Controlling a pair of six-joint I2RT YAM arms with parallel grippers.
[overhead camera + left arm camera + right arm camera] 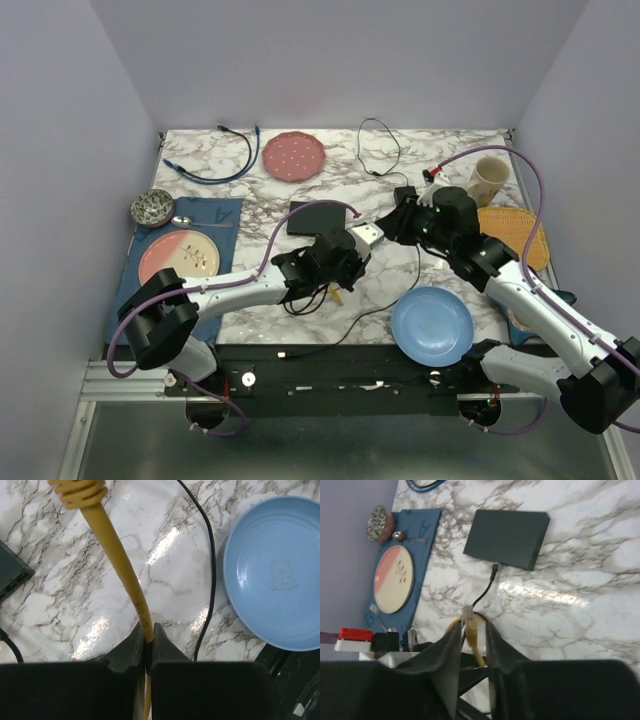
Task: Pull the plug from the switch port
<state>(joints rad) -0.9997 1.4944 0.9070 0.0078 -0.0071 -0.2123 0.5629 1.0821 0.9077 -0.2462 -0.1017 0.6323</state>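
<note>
1. The left gripper (148,630) was pictured clamped fully shut on the yellow cable (122,565). The cable was pinched between its fingers and ran on over the marble table (265,200).
2. The right gripper (473,628) was shown narrowly parted, its fingers set either side of the cable's clear plug (468,613). No firm hold on the plug could be made out.
3. The switch (507,537) was seen lying flat at about eleven o'clock from the two grippers in the top view. The plug was shown clear of it, with bare marble between them.
4. A black lead (482,592) was seen running to the switch's near edge. Whether its end was seated there could not be told.
5. The pull itself was judged done or all but done. The next move was thought to call for the right fingers to be drawn back off the plug without snagging its clip. The cable would then need to be carried clear and laid down without dragging the switch.
6. The blue plate (275,575), at five o'clock on the table, was seen holding nothing.
7. The pink plate (293,155), at twelve o'clock, was also seen bare.
8. The two-tone plate (178,256), on the blue mat (230,255) at eight o'clock, was seen bare as well.
9. The contents of the patterned bowl (152,207) at nine o'clock and the cup (490,178) at two o'clock could not be made out.
</note>
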